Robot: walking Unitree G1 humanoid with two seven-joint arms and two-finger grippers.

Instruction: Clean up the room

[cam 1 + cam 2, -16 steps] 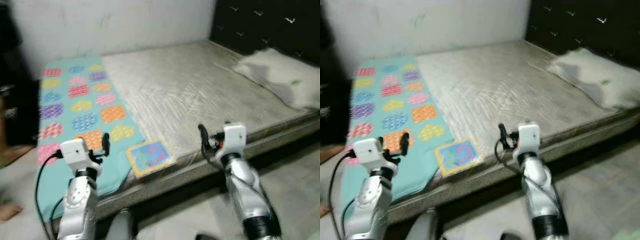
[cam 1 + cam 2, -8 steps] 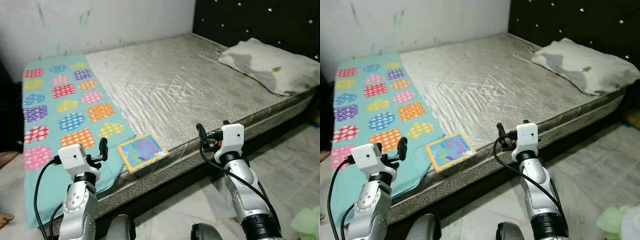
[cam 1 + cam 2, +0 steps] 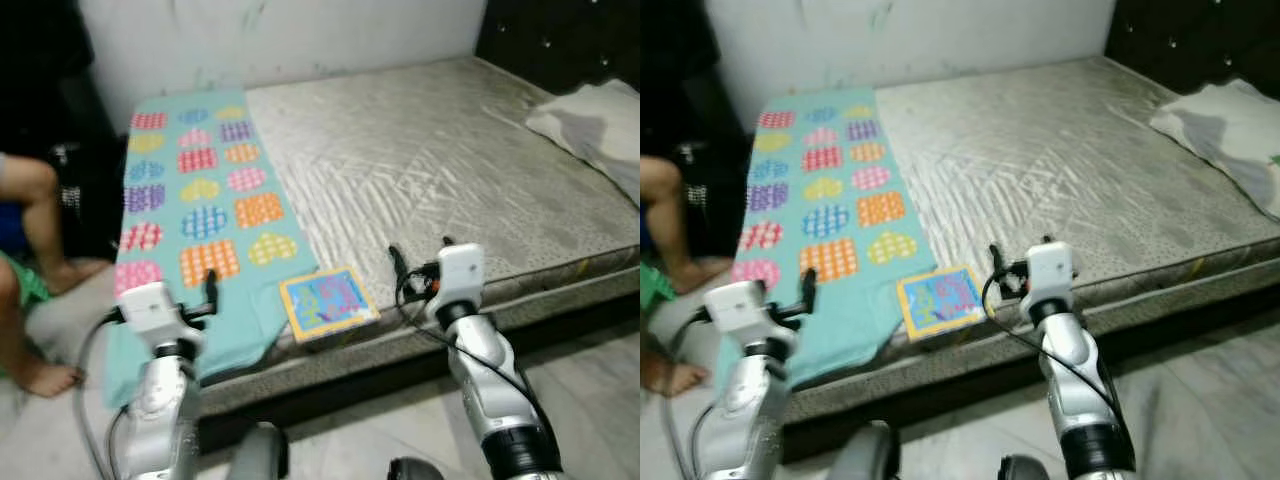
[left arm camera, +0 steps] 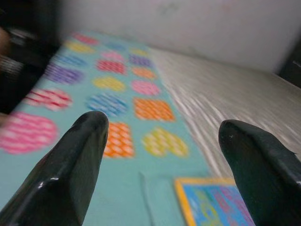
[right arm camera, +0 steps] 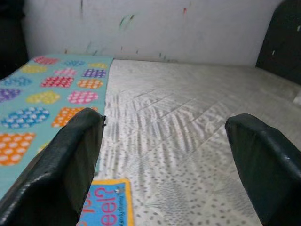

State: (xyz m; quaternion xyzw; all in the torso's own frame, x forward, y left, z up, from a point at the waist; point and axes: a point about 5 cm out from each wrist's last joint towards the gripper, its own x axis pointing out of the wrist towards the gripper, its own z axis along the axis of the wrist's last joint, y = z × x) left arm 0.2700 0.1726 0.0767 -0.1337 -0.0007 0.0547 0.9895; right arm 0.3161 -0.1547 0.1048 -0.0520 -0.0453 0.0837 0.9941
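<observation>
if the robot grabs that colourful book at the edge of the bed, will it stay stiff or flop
The book looks thin and flat with a straight yellow border, so it is probably light and fairly stiff. It lies flat on the mattress near the front edge, so a push might slide it off. Being so flat, it may be hard for the open right gripper to get fingers under.

The pillow (image 3: 598,115) was cut off by the right edge of both eye views. The person (image 3: 28,262) on the left was cut off by the frame, with only bare legs and a bit of clothing visible. The book (image 5: 107,205) was cut off by the lower edge of both wrist views. The left wrist view was blurred, so the book's lettering was unreadable there.
</observation>
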